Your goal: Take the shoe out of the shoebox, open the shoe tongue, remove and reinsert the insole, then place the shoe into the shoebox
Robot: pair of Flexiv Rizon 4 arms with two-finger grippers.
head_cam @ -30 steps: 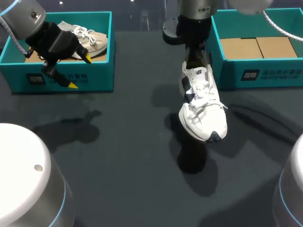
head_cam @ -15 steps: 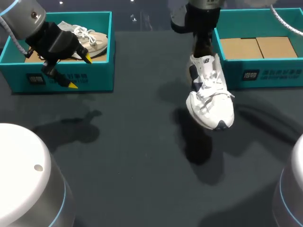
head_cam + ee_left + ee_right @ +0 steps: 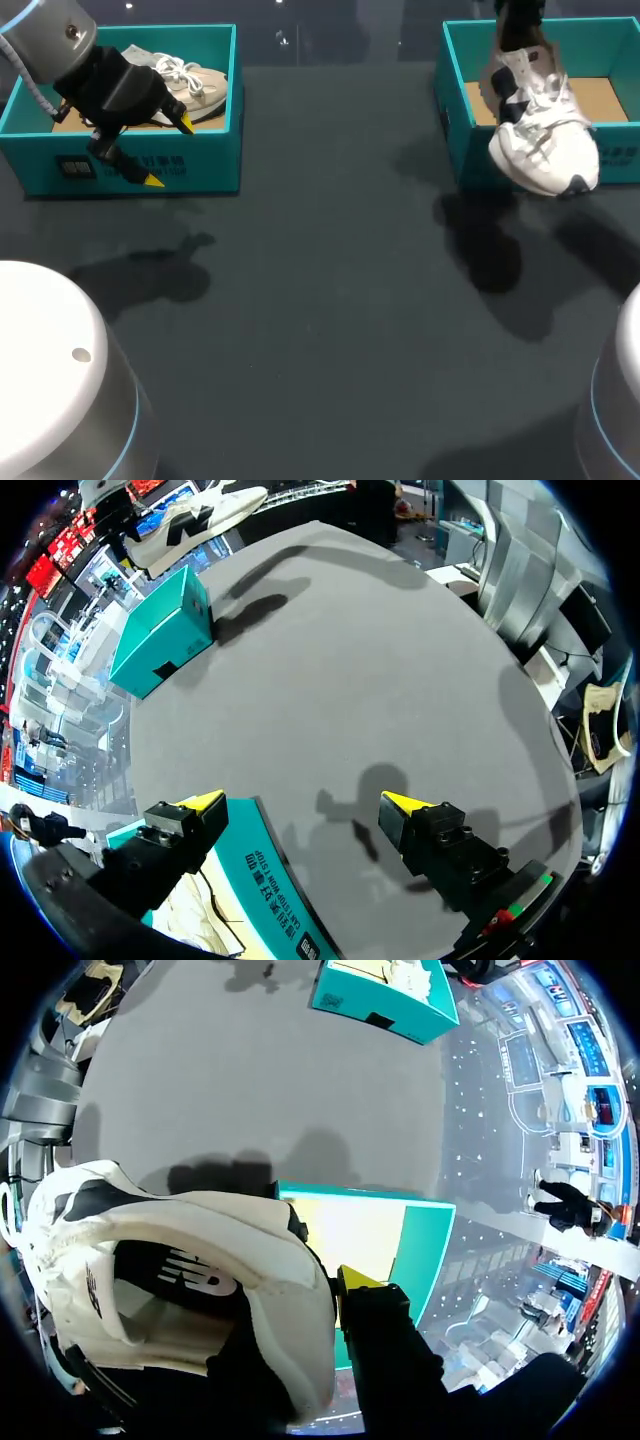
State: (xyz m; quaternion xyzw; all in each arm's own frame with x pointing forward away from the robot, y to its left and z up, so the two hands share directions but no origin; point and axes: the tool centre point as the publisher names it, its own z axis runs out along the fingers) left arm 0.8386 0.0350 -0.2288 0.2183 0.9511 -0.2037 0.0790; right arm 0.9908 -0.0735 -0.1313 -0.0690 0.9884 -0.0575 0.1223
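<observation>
A white shoe with navy patches point(image 3: 540, 135) hangs toe-down over the front wall of the right teal shoebox point(image 3: 452, 110). My right gripper point(image 3: 518, 35) is shut on its heel. In the right wrist view the gripper point(image 3: 325, 1285) pinches the heel collar of the shoe point(image 3: 190, 1260), one yellow fingertip point(image 3: 355, 1280) outside and the other hidden inside. The cardboard floor of the shoebox point(image 3: 370, 1230) lies below. My left gripper point(image 3: 168, 152) stands open over the front wall of the left shoebox point(image 3: 200, 165). Nothing is between the fingers of the left gripper point(image 3: 300, 802).
A beige shoe point(image 3: 190, 82) lies in the left shoebox. The left wrist view shows that box's wall point(image 3: 270, 870) under the fingers, and the right shoebox point(image 3: 160, 640) far across the dark table point(image 3: 320, 320).
My right arm has carried the white shoe to the right and back, from over the table's middle to over the right shoebox. The left arm has stayed still.
</observation>
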